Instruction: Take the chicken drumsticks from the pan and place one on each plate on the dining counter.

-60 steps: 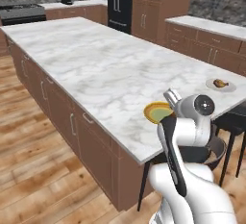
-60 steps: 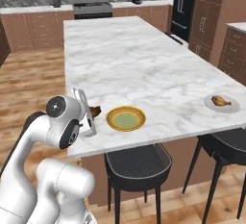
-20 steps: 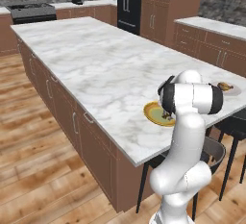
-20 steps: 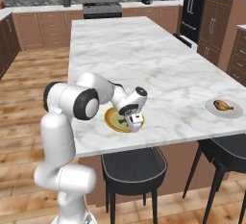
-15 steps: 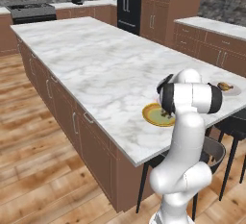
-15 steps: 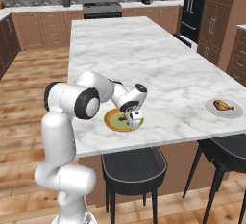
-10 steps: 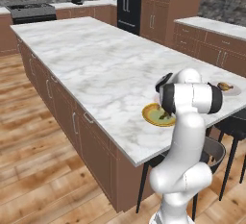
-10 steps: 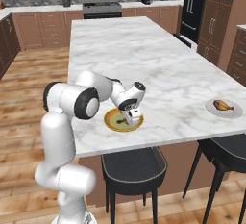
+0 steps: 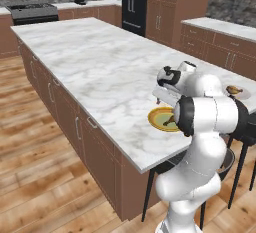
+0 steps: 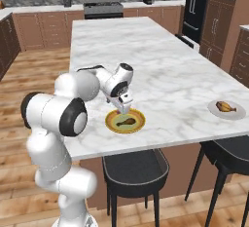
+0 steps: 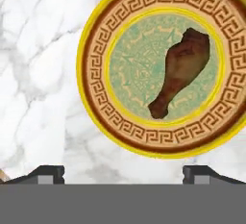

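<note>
Dark fingertips (image 11: 45, 171) stood wide apart at the foot of the hand view, nothing between them, with the gripper (image 10: 124, 108) raised well above the counter, beyond the far rim of the yellow plate (image 10: 138, 124). One drumstick (image 11: 180, 71) lay flat inside the plate's green centre, clear of both fingers. The second drumstick (image 10: 224, 106) lay on the pale plate (image 10: 238, 114), well apart along the same edge of the marble counter (image 10: 146, 55). By that layout the task looked finished (each plate carried its piece).

What could go wrong seemed small but real. The open fingers were already well clear above the plate's rim, so only a sideways pull after sinking back down might catch the rim and slide the plate toward the counter's edge, which was near. A finger dragged across the centre could also roll the drumstick off, since it rested loose.

A second earlier the fingers were closed around the drumstick, pressed down over the plate. Half a second earlier the hand was lower and the wrist covered more of the plate; by this moment the fingers had spread and the hand had risen clear.
</note>
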